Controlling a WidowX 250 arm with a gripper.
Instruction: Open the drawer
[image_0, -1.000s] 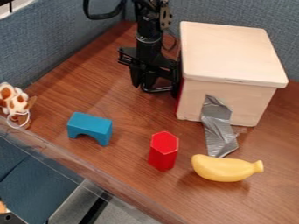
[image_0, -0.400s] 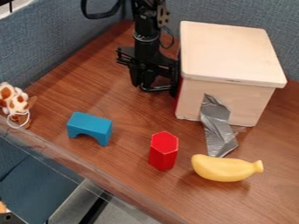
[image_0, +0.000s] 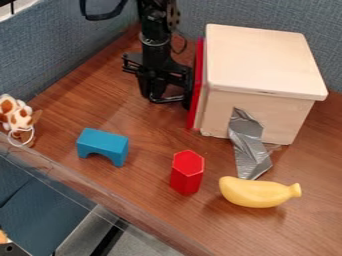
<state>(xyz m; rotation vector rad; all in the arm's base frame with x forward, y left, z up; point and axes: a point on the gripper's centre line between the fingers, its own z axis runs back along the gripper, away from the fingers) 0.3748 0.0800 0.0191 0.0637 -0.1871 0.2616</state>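
Fixed view, taken from above the near table edge (image_0: 133, 219), angled steeply down. Faced: far blue partition (image_0: 324, 45). Tabletop (image_0: 143, 120) framed close; box (image_0: 264, 57) seen from above and side.

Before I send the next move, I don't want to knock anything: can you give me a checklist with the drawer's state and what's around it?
1. Drawer started open: ok, its red front stands slightly out from the wooden box.
2. Drawer pulled well out: not ok, only slightly out.
3. Gripper beside the drawer front: ok.
4. Firm hold on the drawer: cannot tell, the contact is not clear.
5. Blue block, red hexagonal block and banana apart from the drawer front: ok.
6. Silver tape running from box to table: ok.
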